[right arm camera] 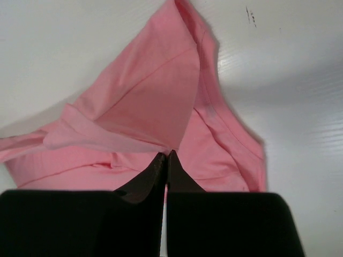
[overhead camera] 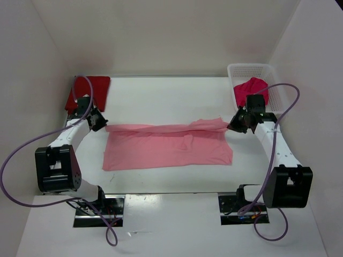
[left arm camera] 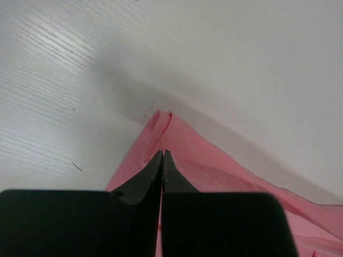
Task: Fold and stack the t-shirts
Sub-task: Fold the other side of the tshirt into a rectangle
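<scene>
**White table, pink shirt pinched at both far corners**

A matte white table sits inside plain white walls. The light pink t-shirt lies spread across its middle as a wide, shallow rectangle, and everything else is placed from that shirt. Beyond its far left corner lies the dark red t-shirt, a flat, folded-looking block. Beyond its far right corner stands the white mesh basket, with the magenta t-shirt heaped inside.

The left gripper is at the pink shirt's far left corner and the right gripper at its far right corner. Both pairs of black fingers are pressed together with no gap, each nipping a thin bit of pink cloth. The shirt's far edge runs as a raised ridge between them. In the left wrist view the fingers cover the exact spot of the pinch. The hold there is probably on a doubled edge, but I cannot be sure.

The cloth is a thin knit, light and limp, with no stiffness. It sags, wrinkles and laps over itself wherever it is not held. It looks matte rather than slick, and the table is smooth with fine ribbing, so the cloth should slide when dragged. The best holds, in my judgement, are the hem and seam corners, where the layers double. Both ends should move together to keep the fold line straight.
</scene>
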Robot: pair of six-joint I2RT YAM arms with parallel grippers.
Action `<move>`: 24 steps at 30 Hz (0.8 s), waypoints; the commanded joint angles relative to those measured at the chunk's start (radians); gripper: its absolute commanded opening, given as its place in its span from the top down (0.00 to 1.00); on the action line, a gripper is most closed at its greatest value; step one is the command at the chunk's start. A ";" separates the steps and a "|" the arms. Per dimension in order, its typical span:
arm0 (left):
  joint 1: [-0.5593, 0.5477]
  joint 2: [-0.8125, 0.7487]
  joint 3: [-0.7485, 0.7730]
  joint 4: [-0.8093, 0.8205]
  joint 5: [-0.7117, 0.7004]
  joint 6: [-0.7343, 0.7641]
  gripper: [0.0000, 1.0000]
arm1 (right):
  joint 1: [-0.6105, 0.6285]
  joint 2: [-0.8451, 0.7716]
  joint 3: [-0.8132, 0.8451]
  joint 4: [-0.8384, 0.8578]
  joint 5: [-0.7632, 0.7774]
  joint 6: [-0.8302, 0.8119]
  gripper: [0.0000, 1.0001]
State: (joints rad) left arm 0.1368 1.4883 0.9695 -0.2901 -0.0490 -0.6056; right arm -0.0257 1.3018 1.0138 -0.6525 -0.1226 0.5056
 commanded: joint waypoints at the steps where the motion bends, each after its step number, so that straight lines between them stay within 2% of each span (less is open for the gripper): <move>1: 0.032 -0.037 -0.023 -0.004 0.058 0.009 1.00 | -0.034 -0.067 -0.024 -0.068 -0.023 0.021 1.00; 8: 0.064 -0.046 -0.051 -0.038 0.092 0.009 0.97 | -0.034 -0.078 -0.024 -0.140 -0.032 0.021 0.96; 11: 0.073 -0.103 -0.084 -0.047 0.092 -0.002 0.90 | -0.034 -0.116 -0.024 -0.167 -0.023 0.011 0.88; 13: 0.073 -0.146 -0.094 -0.057 0.092 -0.002 0.77 | -0.034 -0.139 -0.024 -0.167 -0.023 0.011 0.88; 17: 0.083 -0.213 -0.103 -0.092 0.081 -0.022 0.65 | -0.034 -0.139 -0.005 -0.167 -0.057 -0.012 0.85; 20: 0.083 -0.237 -0.103 -0.081 0.090 -0.034 0.65 | -0.034 -0.139 0.006 -0.167 -0.078 -0.021 0.78; 24: 0.083 -0.201 -0.094 -0.043 0.169 -0.034 0.68 | -0.034 -0.128 0.028 -0.190 -0.088 -0.056 0.69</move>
State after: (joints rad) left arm 0.2123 1.2694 0.8684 -0.3614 0.0608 -0.6312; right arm -0.0532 1.1858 0.9920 -0.8085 -0.1925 0.4923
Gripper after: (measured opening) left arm 0.328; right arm 0.302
